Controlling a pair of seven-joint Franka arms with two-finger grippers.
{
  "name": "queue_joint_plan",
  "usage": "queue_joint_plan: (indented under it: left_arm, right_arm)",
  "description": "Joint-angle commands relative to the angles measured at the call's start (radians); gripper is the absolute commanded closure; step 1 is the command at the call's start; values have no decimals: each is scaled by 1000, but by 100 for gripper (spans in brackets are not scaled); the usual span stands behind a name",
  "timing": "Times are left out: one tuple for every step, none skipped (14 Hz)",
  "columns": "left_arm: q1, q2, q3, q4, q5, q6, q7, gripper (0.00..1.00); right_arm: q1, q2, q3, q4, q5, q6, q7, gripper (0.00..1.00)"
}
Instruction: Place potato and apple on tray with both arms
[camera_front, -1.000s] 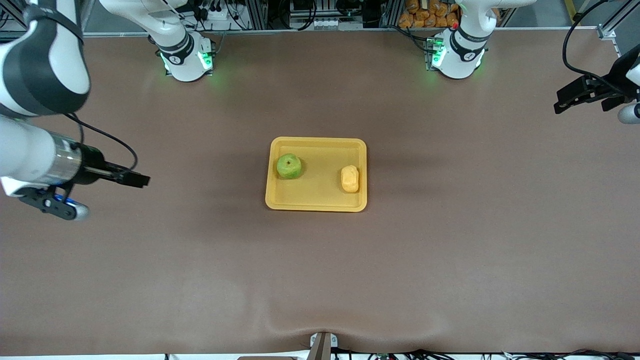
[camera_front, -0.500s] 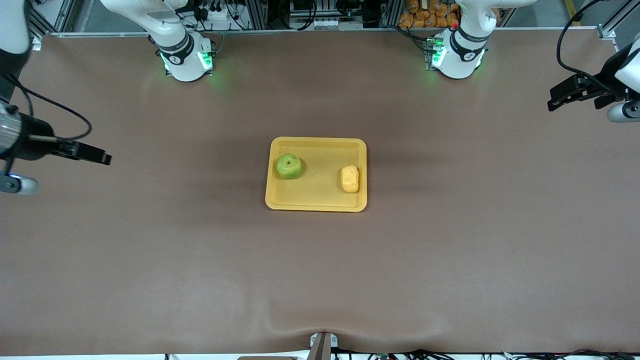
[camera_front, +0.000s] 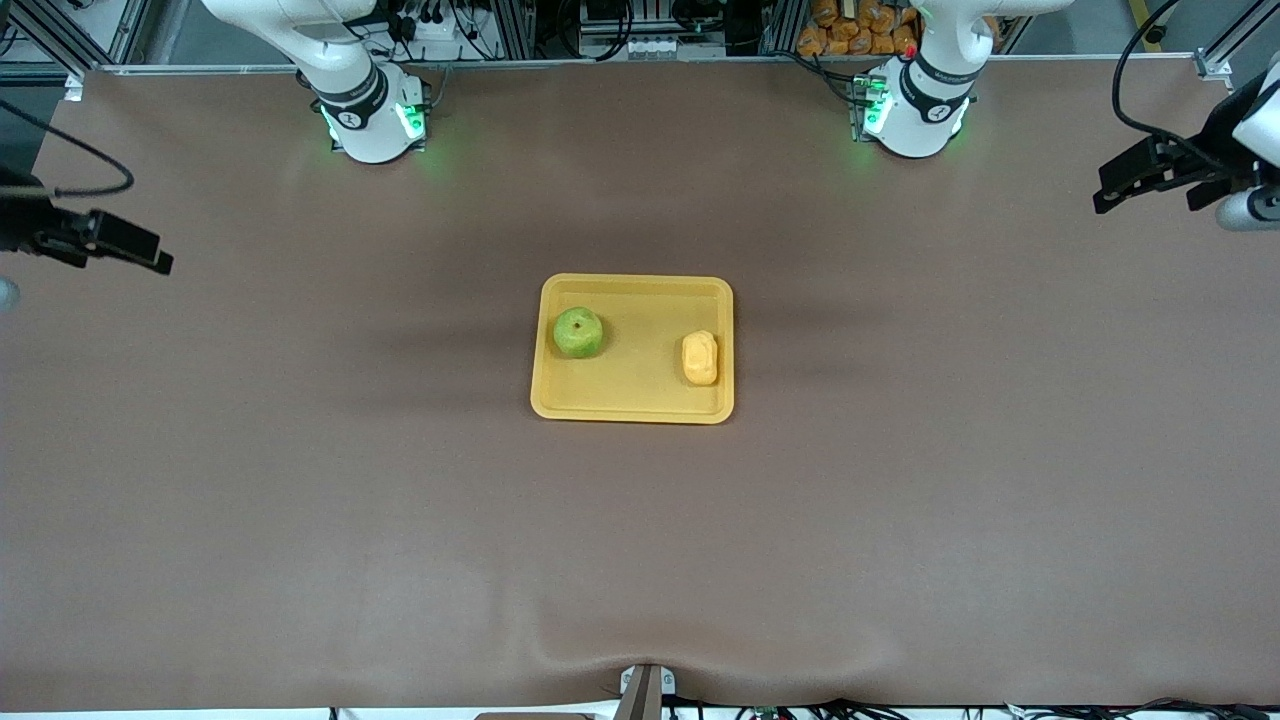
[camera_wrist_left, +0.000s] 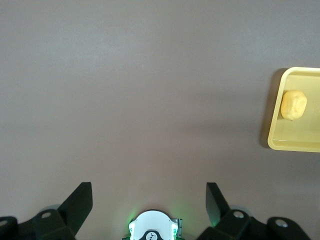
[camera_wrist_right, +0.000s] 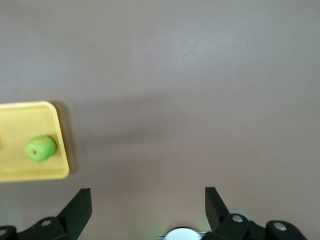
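Observation:
The yellow-orange tray (camera_front: 632, 400) lies in the middle of the table. The green apple (camera_front: 578, 332) sits in it toward the right arm's end, and the yellow-orange potato (camera_front: 700, 358) sits in it toward the left arm's end. My left gripper (camera_front: 1110, 192) is open and empty, high over the table's left-arm end. My right gripper (camera_front: 150, 258) is open and empty, high over the right-arm end. The left wrist view shows the potato (camera_wrist_left: 293, 104) on the tray (camera_wrist_left: 295, 144). The right wrist view shows the apple (camera_wrist_right: 40, 148) on the tray (camera_wrist_right: 30, 172).
The two white arm bases with green lights (camera_front: 372, 120) (camera_front: 910, 112) stand along the table's edge farthest from the front camera. The left arm's base also shows in the left wrist view (camera_wrist_left: 152, 227). A fold bulges the brown cover (camera_front: 640, 650) at the near edge.
The right gripper has drawn away from the tray toward its own end of the table, rising and retreating a lot; the left one has moved only slightly. The apple and potato have not moved.

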Motion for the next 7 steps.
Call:
queue_joint_plan:
  left_arm:
    - [5,-45,6,-30,-24,-27,22,0]
    - [7,-45,8,-30,-33,-32,35,0]
    - [7,-43,9,-27,-33,-33,32,0]
    - [7,-45,9,-25,-33,-36,23,0]
    - [7,-45,9,-27,-33,-47,18,0]
    - [7,-45,9,-27,-33,-49,16,0]
    - [7,-45,9,-27,-33,-49,16,0]
  right_arm:
    - [-23,-67,2,-78,-23,31,-100,0]
    - [-23,-74,2,-80,-23,32,-104,0]
    - [-25,-87,2,-80,-23,32,-106,0]
    - [-25,-96,2,-87,-23,29,-107,0]
    - [-25,-113,0,-113,-26,37,-107,0]
    - [-26,-123,0,-138,-34,60,-109,0]
    - [-26,-136,0,-155,-40,69,-130,0]
